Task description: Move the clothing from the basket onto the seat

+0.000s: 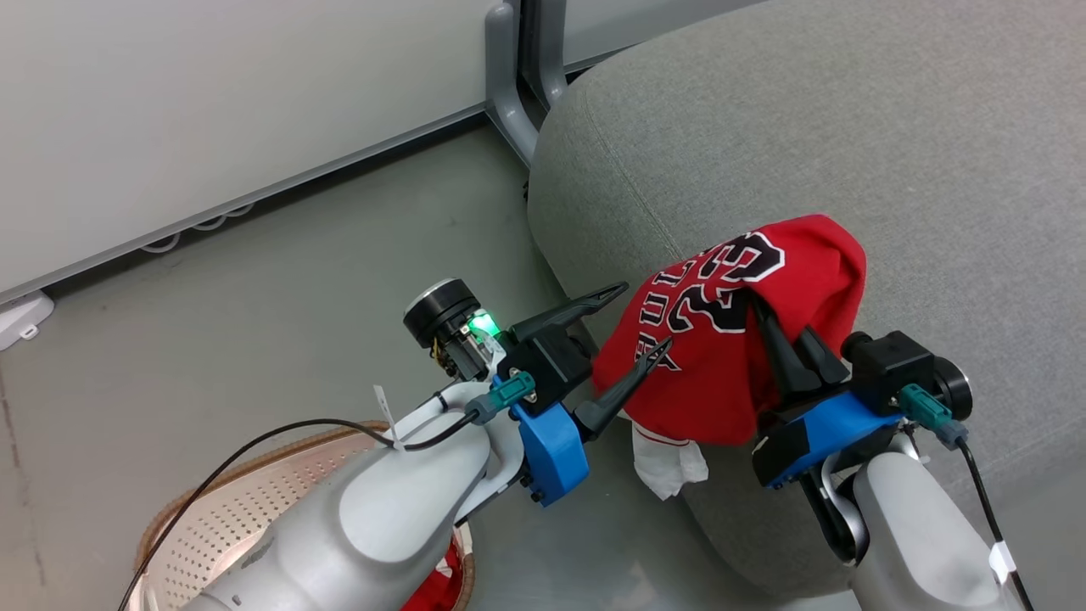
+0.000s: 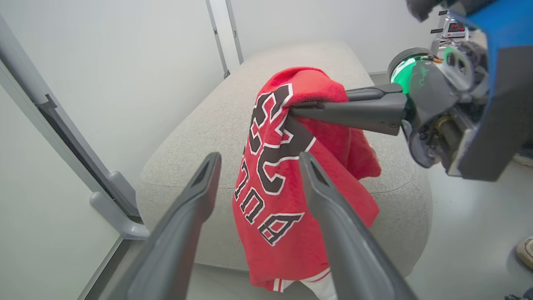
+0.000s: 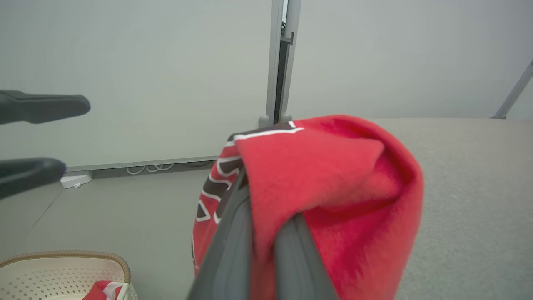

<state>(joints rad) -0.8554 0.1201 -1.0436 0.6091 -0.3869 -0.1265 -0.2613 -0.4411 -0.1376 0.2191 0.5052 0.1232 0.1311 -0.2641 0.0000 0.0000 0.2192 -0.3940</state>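
Observation:
My right gripper (image 1: 764, 318) is shut on red clothing (image 1: 721, 373) with black "BULLS" lettering and a number. The garment hangs over the front left edge of the grey seat (image 1: 848, 127), with a white hem dangling below. In the right wrist view the cloth (image 3: 333, 175) drapes over the closed fingers (image 3: 233, 233). My left gripper (image 1: 646, 318) stands open just left of the garment, holding nothing; its fingers (image 2: 200, 196) frame the clothing (image 2: 283, 208). The cream basket (image 1: 246, 509) sits on the floor at lower left, with another red piece (image 3: 102, 289) inside.
A grey post foot (image 1: 509, 93) stands against the pale wall panels behind the seat's left corner. A white box (image 1: 21, 318) and cables lie along the baseboard. Grey floor stretches between the basket and the seat. My left forearm (image 1: 399, 509) covers part of the basket.

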